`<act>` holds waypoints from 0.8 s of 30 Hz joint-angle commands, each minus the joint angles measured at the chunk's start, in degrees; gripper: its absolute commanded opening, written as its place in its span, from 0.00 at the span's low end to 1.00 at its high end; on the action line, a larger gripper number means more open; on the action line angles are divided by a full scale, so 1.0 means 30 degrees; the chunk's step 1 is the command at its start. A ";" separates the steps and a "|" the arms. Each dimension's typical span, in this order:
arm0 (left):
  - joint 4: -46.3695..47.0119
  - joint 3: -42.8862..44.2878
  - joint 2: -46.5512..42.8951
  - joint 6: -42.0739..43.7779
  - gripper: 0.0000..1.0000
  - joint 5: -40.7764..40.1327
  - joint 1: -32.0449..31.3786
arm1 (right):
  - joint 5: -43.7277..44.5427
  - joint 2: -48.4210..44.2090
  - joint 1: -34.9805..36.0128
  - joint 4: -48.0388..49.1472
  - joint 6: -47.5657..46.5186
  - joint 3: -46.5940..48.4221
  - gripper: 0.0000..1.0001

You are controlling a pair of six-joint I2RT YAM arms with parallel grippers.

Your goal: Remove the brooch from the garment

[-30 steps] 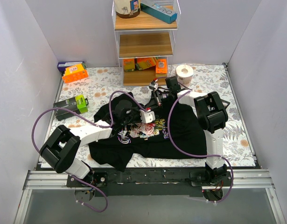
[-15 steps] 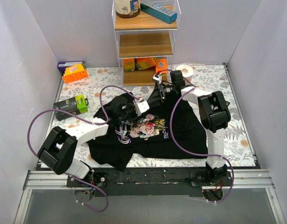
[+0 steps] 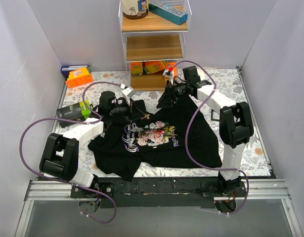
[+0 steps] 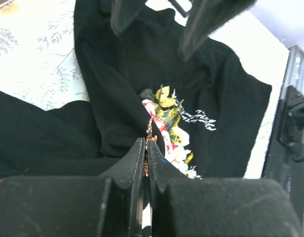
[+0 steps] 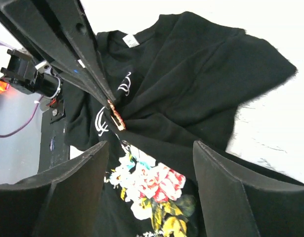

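Observation:
The garment (image 3: 191, 133) is a black T-shirt with a rose print, lying spread on the floral mat. My left gripper (image 3: 141, 113) (image 4: 147, 143) is shut on the brooch (image 4: 150, 127), a small gold-and-pink pin above the print. In the right wrist view the brooch (image 5: 114, 114) sits at the left gripper's fingertips (image 5: 100, 86). The brooch is off the garment (image 5: 201, 64), held in the air above the cloth. My right gripper (image 3: 162, 101) (image 5: 149, 163) hovers open just behind, above the garment's back edge, holding nothing.
A wooden shelf unit (image 3: 152, 47) stands at the back centre with orange packets (image 3: 154, 66) at its foot. Orange boxes (image 3: 80, 77) lie at the back left. A green-and-black box (image 3: 75, 111) sits beside the left arm. White walls close in both sides.
My left gripper has pulled back and to the left, shut on the brooch. My right gripper has opened, let go, and drawn back toward the shelf.

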 commanded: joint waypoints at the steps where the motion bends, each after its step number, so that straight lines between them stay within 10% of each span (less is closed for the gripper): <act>1: 0.2623 -0.0753 0.0013 -0.3790 0.00 0.2037 0.0371 | 0.0869 -0.1240 0.0881 0.2664 -0.0797 -0.1572 0.72; 24: 0.5732 -0.1955 -0.0514 -0.7517 0.00 0.2184 0.1515 | -0.0687 -0.0066 0.3459 0.6868 0.5362 -0.4148 0.61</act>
